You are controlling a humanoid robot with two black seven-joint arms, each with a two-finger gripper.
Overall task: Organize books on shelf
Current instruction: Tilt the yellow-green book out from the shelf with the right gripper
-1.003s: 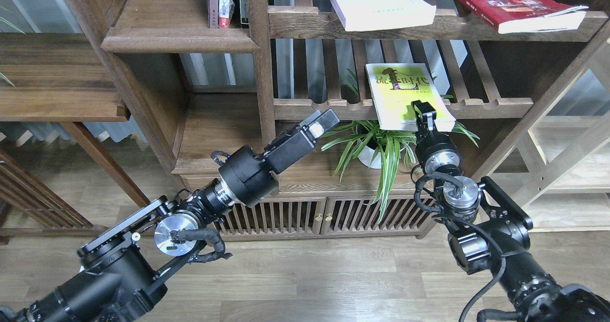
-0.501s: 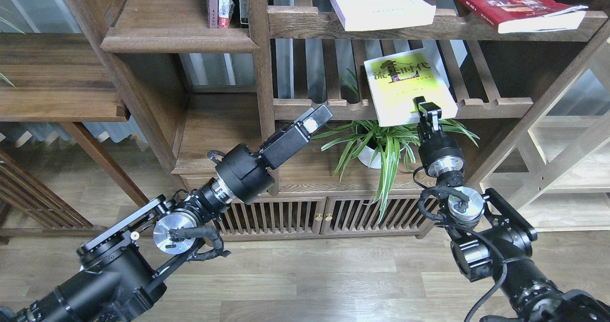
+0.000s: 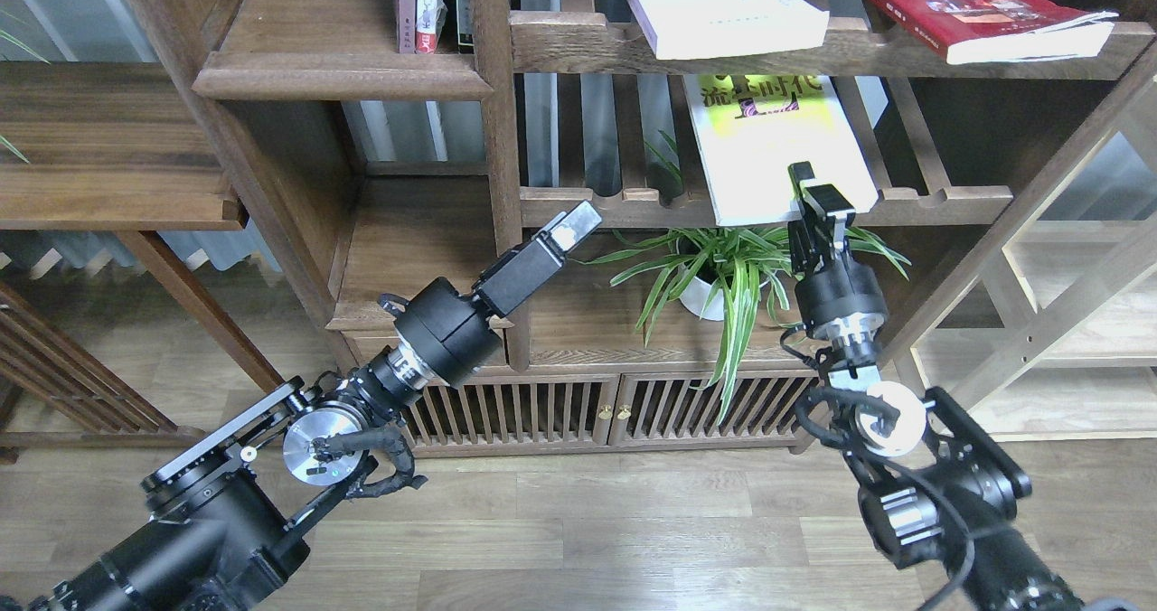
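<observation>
The yellow-green book lies face up over the slatted rack; its far end is hidden under the rack above. My right gripper is shut on the book's near edge, at the rack's front rail. The white book and the red book lie flat on the upper slatted rack. The solid dark shelf is at upper left, with several upright books at its right end. My left gripper is shut and empty, in front of the bookcase's middle post.
A spider plant in a white pot stands right under the held book, beside my right wrist. A low cabinet with slatted doors is below. A pale wood frame stands at the right. Another solid board is behind my left gripper.
My right gripper has moved up and away with the yellow-green book, so its far end now sits under the upper rack. My left gripper has drawn back to the left and down.
</observation>
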